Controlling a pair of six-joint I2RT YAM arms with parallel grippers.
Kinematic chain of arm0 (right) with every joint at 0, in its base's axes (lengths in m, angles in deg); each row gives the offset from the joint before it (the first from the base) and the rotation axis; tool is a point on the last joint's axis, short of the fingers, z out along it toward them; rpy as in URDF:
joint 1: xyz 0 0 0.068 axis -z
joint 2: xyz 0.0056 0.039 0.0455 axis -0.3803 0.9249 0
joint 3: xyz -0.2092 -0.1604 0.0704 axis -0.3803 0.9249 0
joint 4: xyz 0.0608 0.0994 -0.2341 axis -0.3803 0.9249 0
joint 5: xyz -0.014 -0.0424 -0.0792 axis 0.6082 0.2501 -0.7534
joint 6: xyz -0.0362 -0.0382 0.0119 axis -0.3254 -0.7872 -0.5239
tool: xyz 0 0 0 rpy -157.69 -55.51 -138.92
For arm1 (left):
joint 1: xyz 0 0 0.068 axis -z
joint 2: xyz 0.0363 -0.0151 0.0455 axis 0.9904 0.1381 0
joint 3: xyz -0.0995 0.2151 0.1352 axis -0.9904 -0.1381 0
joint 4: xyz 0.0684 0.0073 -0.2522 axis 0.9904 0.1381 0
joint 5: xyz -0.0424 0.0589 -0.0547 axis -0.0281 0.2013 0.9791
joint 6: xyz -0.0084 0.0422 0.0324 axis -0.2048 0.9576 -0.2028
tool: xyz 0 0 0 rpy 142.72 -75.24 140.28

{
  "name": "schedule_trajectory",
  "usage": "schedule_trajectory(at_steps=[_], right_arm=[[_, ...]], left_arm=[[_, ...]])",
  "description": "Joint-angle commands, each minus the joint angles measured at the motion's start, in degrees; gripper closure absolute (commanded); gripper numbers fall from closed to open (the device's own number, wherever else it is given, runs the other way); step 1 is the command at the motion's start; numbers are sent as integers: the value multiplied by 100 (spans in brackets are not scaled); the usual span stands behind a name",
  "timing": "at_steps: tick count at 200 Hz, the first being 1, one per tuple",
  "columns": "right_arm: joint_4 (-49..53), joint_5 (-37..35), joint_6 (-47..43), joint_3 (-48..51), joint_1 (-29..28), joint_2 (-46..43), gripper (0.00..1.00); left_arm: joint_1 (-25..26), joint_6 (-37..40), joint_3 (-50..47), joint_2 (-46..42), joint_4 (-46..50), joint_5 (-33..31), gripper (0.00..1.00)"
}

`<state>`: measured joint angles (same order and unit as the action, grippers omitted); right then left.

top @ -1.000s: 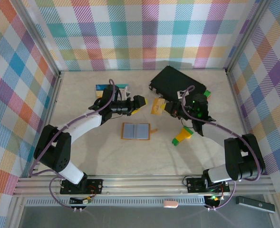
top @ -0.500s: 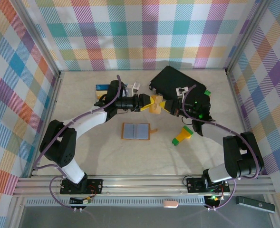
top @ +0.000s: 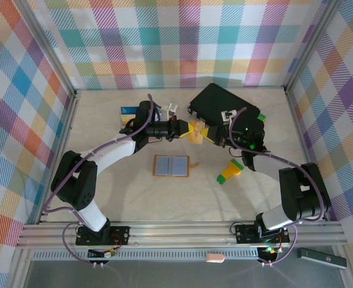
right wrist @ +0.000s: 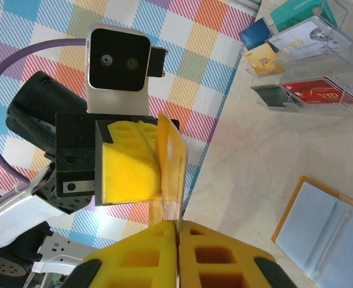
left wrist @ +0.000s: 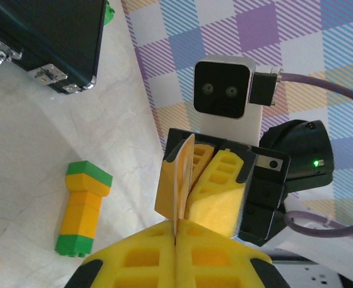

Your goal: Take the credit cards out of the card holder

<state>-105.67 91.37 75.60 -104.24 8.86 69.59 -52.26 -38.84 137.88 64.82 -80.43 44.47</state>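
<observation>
While both pincers meet tip to tip above the table [top: 134, 198], my left pincer [top: 187, 129] is clamped narrow on one edge of an orange-yellow credit card [top: 194, 131]. My right pincer [top: 205, 133] pinches the opposite edge, pads just starting to open. The card lies flat between them, off the table.

The card holder [top: 171, 165] lies open and flat, grey-blue pockets up, on the base side of both pincers and touching neither. A clear rack [right wrist: 308, 66] holding other credit cards [right wrist: 317, 90] sits behind my left pincer. The black case [top: 221, 105] is just beyond my right pincer. The green-and-yellow block [top: 230, 172] is on its base side.
</observation>
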Motion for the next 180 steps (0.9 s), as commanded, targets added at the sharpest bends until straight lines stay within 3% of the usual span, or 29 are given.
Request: schedule_trajectory(at_steps=[1, 17, 38, 60, 92, 124, 141, 180], right_arm=[[632, -81, -361, -294, 23, -110, 83], [1811, -360, -910, -499, 23, -358, 69], [3515, -1035, -1770, -806, 23, -762, 43], [4504, -1693, -2336, -1007, 31, -1053, 25], [5851, -2778, -2985, -1458, 58, -1250, 16], [6317, -3412, -3456, -1601, 82, -1418, 6], [6363, -3614, -3630, -1565, 99, -1513, 0], [6534, -3778, -3985, -1583, 156, -1527, 1]], left_arm=[[-2, 380, 170, -123, 587, -270, 100], [-123, 641, 144, -221, 1063, -545, 100], [-405, 877, 8, -457, 1575, -906, 100], [-769, 1188, -56, -742, 2347, -1543, 100], [-1156, 1592, 67, -1122, 3735, -2783, 100], [-1293, 1262, 543, -1277, 4831, -4458, 100], [-1284, 707, 891, -1170, 5311, -5190, 100], [-1117, -928, 1549, -612, 5722, -6152, 100]])
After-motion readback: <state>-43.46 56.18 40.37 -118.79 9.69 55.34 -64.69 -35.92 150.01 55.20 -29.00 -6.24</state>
